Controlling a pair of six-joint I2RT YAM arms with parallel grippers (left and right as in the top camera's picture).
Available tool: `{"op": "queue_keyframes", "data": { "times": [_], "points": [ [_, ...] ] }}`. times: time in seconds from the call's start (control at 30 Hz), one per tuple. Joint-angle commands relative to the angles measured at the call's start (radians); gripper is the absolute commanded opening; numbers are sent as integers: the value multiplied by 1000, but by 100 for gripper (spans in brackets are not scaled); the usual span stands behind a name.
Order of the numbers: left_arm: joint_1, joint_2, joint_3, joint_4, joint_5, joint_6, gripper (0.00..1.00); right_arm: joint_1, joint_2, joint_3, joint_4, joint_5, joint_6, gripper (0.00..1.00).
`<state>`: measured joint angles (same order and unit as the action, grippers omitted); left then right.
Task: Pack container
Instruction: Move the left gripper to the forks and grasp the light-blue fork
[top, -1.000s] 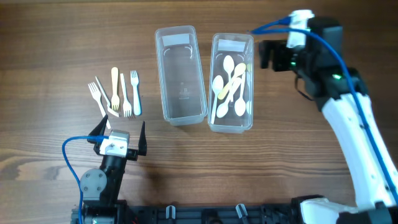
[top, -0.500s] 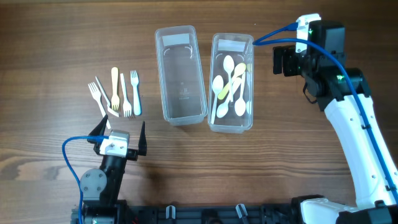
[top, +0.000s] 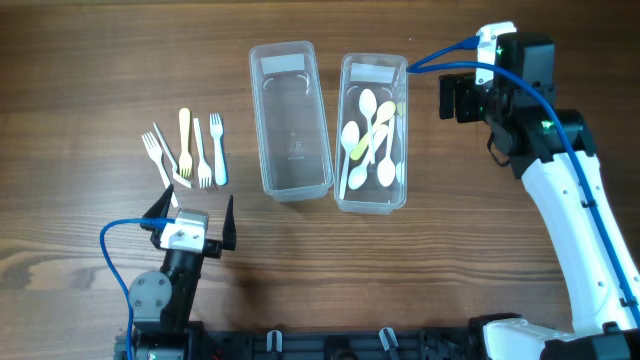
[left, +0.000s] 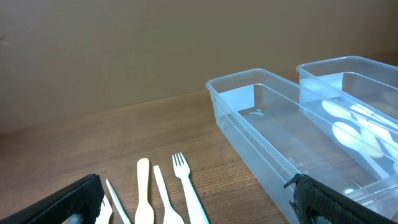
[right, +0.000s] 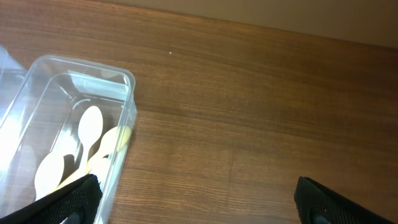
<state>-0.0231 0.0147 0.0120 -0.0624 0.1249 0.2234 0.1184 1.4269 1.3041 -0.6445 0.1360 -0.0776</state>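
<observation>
Two clear plastic containers stand side by side at the table's back. The left container (top: 290, 120) is empty; it also shows in the left wrist view (left: 273, 137). The right container (top: 373, 132) holds several white and cream spoons (top: 368, 140), also seen in the right wrist view (right: 81, 149). Several plastic forks (top: 185, 150) lie loose on the wood left of the containers, and in the left wrist view (left: 161, 199). My left gripper (top: 192, 218) is open and empty, just in front of the forks. My right gripper (top: 448, 98) is open and empty, right of the spoon container.
The wooden table (top: 100, 60) extends bare around the containers. The right arm's white links (top: 580, 230) run down the right side. A blue cable (top: 115, 270) loops by the left arm's base.
The right gripper has pulled back to the right, away from the spoon container, then held still. The left arm has not moved.
</observation>
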Motion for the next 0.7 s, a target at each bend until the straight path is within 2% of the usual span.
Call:
{"op": "queue_keyframes", "data": {
  "times": [0.0,0.1,0.23,0.33,0.47,0.53,0.67],
  "points": [
    [6,-6,-6,9,74,-74,100,-2,7,8,-1,21,-13,100],
    [6,-6,-6,47,239,-106,100,-2,7,8,-1,21,-12,100],
    [6,18,69,44,226,-349,100,-2,7,7,-1,21,-12,100],
    [6,115,217,-25,199,-367,100,-2,7,7,-1,21,-13,100],
    [6,385,527,-256,58,-359,100,-2,7,8,0,21,-13,100],
    [6,591,739,-415,-2,-359,100,-2,7,8,-1,21,-13,100],
    [6,938,1083,-646,-5,-361,100,-2,7,8,0,21,-13,100]
  ]
}}
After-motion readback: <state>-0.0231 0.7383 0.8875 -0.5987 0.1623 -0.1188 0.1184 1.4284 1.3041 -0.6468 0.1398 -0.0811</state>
